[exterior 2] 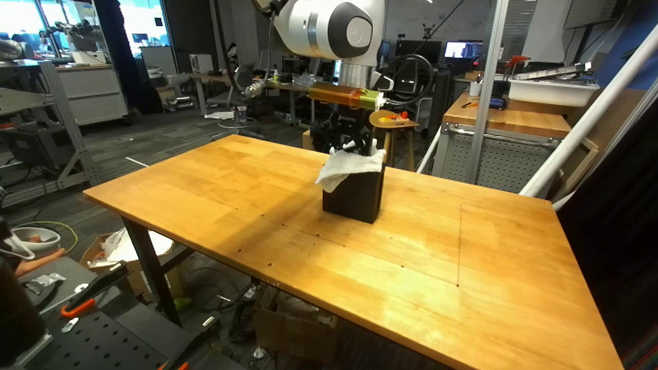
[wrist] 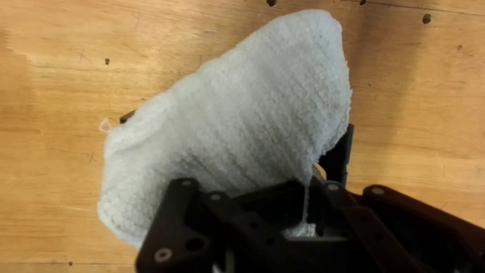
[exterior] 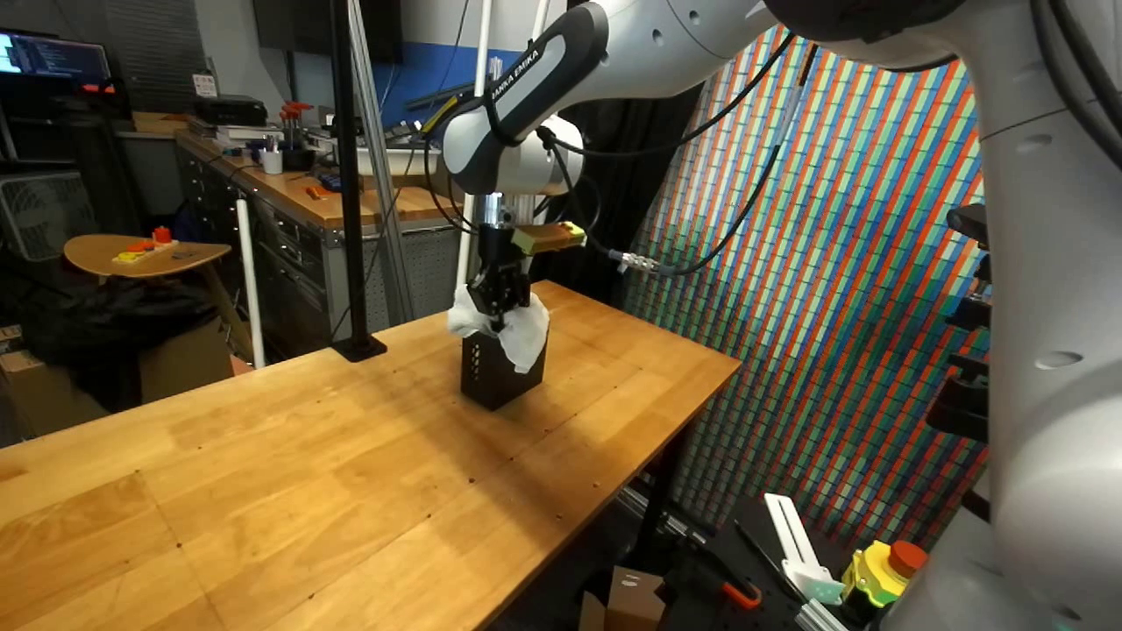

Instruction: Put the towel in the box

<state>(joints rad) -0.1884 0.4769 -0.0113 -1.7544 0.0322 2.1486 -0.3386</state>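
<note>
The white, rumpled towel [exterior: 524, 337] drapes across the top of the small black box [exterior: 491, 372] and hangs over its sides. In an exterior view the towel [exterior 2: 351, 164] slopes down one face of the box [exterior 2: 350, 198]. Directly above the box, my gripper [wrist: 307, 182] is shut, with a thin fold of the towel [wrist: 246, 106] pinched between its fingers. Most of the box's opening is covered by cloth; in the wrist view only a dark corner of the box [wrist: 343, 151] shows beside it. How deep the fingertips reach is hidden.
A wooden table [exterior: 289, 491] carries the box. At the table's edge stands a black post [exterior: 351, 219] on a flat base. Behind it are a workbench [exterior: 289, 193] and a white pole [exterior 2: 591, 118]. A patterned curtain [exterior: 815, 350] hangs past the table's end.
</note>
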